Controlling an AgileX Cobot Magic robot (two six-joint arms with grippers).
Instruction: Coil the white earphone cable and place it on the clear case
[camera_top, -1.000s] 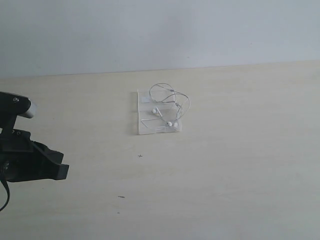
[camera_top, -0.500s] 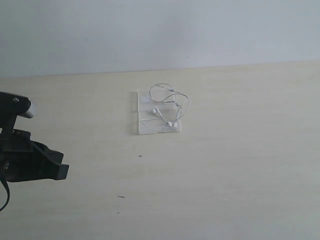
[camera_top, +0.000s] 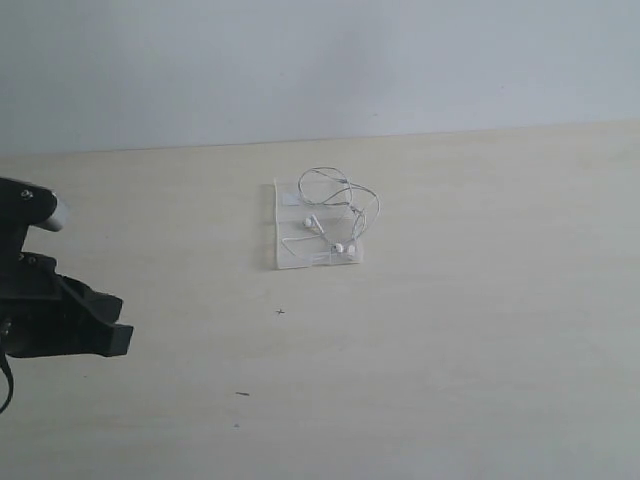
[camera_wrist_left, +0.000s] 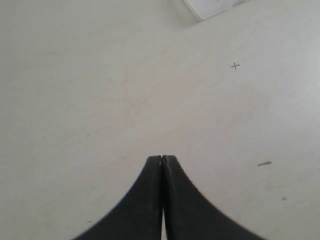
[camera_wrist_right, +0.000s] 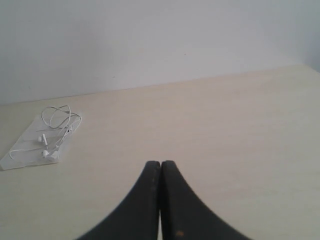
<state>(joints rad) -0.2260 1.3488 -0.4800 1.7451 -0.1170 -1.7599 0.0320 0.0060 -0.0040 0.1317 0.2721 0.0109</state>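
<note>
With the white earphone cable (camera_top: 335, 215) lying in loose loops on the clear case (camera_top: 285, 260), the left gripper (camera_wrist_left: 163, 159), jaws together and empty, has shifted slightly farther from the case, and the right gripper (camera_wrist_right: 160, 163) is likewise closed on nothing, which suggests placement is complete.

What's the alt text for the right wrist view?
A white earphone cable lies in loose loops on a clear case on a pale wooden table. The black right end effector, shut and empty, is in the foreground, well apart from them; a plain light wall stands behind.
</note>
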